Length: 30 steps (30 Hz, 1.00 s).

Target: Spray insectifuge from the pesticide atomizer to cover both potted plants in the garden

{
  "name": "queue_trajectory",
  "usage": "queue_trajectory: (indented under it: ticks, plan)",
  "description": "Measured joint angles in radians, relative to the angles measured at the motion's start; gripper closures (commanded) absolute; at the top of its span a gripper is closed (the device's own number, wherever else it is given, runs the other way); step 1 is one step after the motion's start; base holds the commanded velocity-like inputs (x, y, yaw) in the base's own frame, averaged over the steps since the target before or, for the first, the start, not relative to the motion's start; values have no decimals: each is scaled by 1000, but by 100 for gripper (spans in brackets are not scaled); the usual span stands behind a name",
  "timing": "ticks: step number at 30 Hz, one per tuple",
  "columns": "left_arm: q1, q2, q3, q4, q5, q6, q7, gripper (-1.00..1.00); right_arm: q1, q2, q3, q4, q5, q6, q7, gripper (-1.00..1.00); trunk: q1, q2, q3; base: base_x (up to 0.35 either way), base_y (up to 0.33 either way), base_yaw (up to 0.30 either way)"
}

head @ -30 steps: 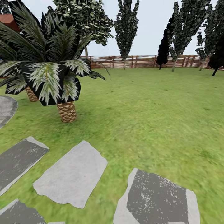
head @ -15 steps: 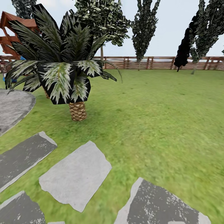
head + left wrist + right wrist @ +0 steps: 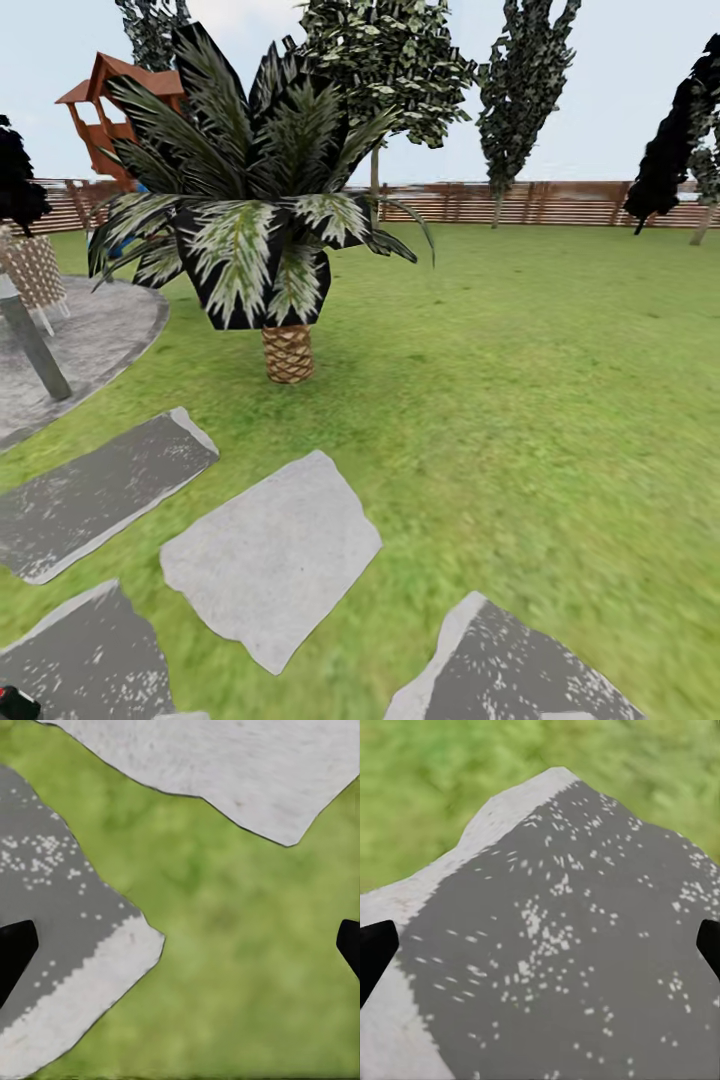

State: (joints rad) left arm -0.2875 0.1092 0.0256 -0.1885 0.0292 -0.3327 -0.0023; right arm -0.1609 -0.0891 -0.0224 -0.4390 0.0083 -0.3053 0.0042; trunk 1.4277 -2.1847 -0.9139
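Green lawn [image 3: 520, 400] of the garden all around, grey stepping stones set in it. Four stones near the robot: a dark one [image 3: 85, 660] at bottom left, a pale one [image 3: 270, 555] in the middle, a dark one [image 3: 520, 670] at bottom right, another dark one [image 3: 100, 490] further left. Left gripper [image 3: 180, 945] hangs over grass between two stones, fingers [image 3: 13, 952] spread wide, holding nothing. Right gripper [image 3: 540, 945] is over a speckled dark stone [image 3: 562, 960], fingers likewise apart, empty. Beyond the stones one palm [image 3: 270, 230] with woven trunk stands in the way, middle left. Round paved patio [image 3: 80, 340] at far left, with a grey post [image 3: 30, 340] on it. Wooden fence [image 3: 540, 203] at the back, tall trees [image 3: 520, 90] along it, red play structure [image 3: 105, 110] behind the palm. Atomizer just shows at bottom left, on the dark stone; potted plants: can't tell where.
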Motion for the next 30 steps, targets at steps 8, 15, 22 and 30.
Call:
queue_trajectory:
  ticks: [8, 15, 22, 30]
  plan:
    - [0, 0, 0, 0, 0, 0, 0, -100, 0, 0, 0, 0, 0, 0, 0, -100, 0, 0, 0, 0, 0, 278]
    - [0, 0, 0, 0, 0, 0, 0, -100, 0, 0, 0, 0, 0, 0, 0, -100, 0, 0, 0, 0, 0, 278]
    - [0, 0, -1, 0, 0, 0, 0, -100, 0, 0, 0, 0, 0, 0, 0, -100, 0, 0, 0, 0, 0, 278]
    - [0, 0, 0, 0, 0, 0, 0, -100, 0, 0, 0, 0, 0, 0, 0, -100, 0, 0, 0, 0, 0, 278]
